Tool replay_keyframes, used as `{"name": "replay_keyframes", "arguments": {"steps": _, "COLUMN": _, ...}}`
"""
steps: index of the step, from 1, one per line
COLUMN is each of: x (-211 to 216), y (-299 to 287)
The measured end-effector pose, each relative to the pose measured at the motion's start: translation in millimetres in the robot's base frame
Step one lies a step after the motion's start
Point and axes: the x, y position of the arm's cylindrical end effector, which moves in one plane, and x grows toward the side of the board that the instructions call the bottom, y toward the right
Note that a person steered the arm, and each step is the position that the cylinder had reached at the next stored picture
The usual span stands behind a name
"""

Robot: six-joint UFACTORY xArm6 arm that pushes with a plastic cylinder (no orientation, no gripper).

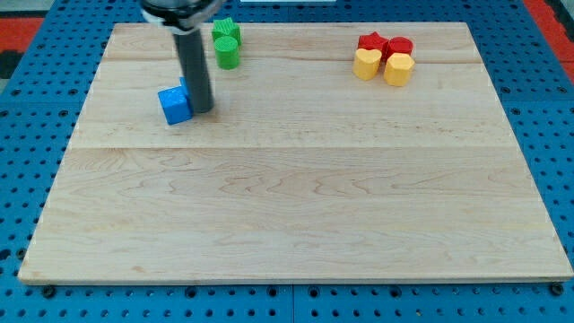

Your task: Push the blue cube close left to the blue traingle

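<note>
The blue cube (175,105) sits on the wooden board (296,197) in its upper left part. My dark rod comes down from the view's top, and my tip (204,109) rests on the board right against the cube's right side. A small sliver of another blue block (184,84) shows just above the cube at the rod's left edge. The rod hides most of it, so I cannot make out its shape.
A green star block (225,29) and a green cylinder (228,53) stand just right of the rod near the top edge. Two red blocks (384,44) and two yellow blocks (382,66) cluster at the upper right.
</note>
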Motion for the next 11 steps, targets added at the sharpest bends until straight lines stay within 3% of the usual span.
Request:
{"name": "replay_keyframes", "arguments": {"steps": 1, "x": 30, "y": -5}}
{"name": "replay_keyframes", "arguments": {"steps": 3, "x": -55, "y": -22}}
{"name": "replay_keyframes", "arguments": {"steps": 4, "x": -70, "y": -19}}
{"name": "replay_keyframes", "arguments": {"steps": 5, "x": -32, "y": -10}}
{"name": "replay_keyframes", "arguments": {"steps": 7, "x": -72, "y": 19}}
{"name": "replay_keyframes", "arguments": {"steps": 8, "x": 26, "y": 24}}
{"name": "replay_keyframes", "arguments": {"steps": 9, "x": 41, "y": -60}}
{"name": "replay_keyframes", "arguments": {"steps": 10, "x": -11, "y": -88}}
{"name": "replay_keyframes", "arguments": {"steps": 11, "x": -55, "y": -66}}
